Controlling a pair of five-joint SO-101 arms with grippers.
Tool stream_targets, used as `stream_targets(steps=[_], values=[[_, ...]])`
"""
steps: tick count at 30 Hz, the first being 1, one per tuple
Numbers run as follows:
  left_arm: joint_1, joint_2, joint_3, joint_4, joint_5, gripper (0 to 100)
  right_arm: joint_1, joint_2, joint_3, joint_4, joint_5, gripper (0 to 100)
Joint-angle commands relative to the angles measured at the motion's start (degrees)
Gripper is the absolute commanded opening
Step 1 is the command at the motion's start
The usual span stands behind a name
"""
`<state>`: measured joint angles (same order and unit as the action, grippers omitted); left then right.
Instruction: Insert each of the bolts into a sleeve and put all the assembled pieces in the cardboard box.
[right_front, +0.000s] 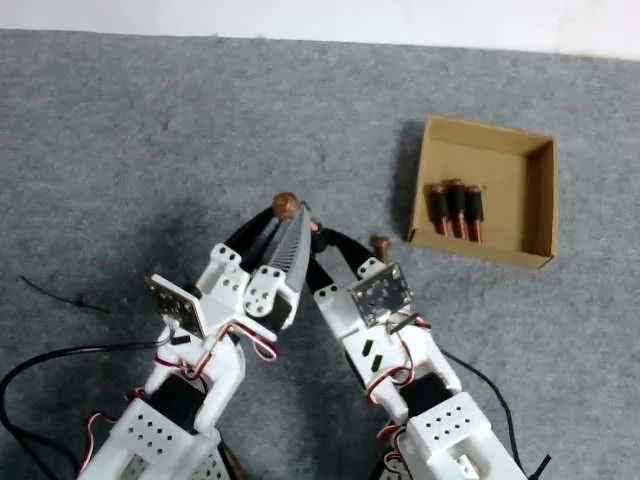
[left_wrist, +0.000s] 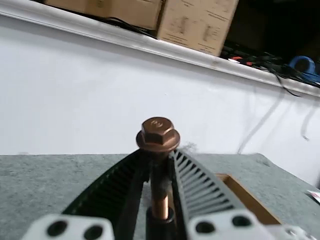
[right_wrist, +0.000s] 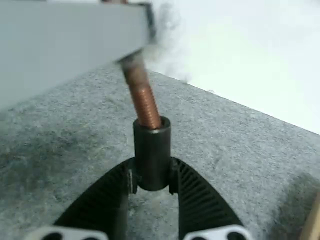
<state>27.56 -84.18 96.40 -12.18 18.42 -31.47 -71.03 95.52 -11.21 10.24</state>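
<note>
My left gripper (right_front: 289, 222) is shut on a copper bolt (left_wrist: 158, 135), hex head up, held above the grey mat. The bolt's threaded end (right_wrist: 145, 105) sits in the mouth of a black sleeve (right_wrist: 152, 155). My right gripper (right_wrist: 152, 175) is shut on that sleeve from below, and its tips (right_front: 318, 240) stand right beside the left gripper. Another copper bolt (right_front: 381, 243) lies on the mat just right of the right gripper. The cardboard box (right_front: 437, 133) stands at the right and holds three assembled pieces (right_front: 456, 210).
Both arms crowd the middle front of the grey mat (right_front: 150, 150). A black cable (right_front: 50, 296) trails at the left front. The box's near wall (left_wrist: 247, 199) rises well off to the left gripper's right. A white wall (left_wrist: 75, 90) borders the far edge.
</note>
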Motion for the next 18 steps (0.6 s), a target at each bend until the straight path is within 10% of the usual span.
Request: stream_targets(steps=[1,18], values=[[2.7,-0.1,1.3,3.1,-0.1,1,1.5,-1.3,2.5,-2.2,0.3,0.5],[2.4,0.4,-6.6,14.9,-0.1,1,1.3,-1.3,4.1,-1.8,2.8,0.5]])
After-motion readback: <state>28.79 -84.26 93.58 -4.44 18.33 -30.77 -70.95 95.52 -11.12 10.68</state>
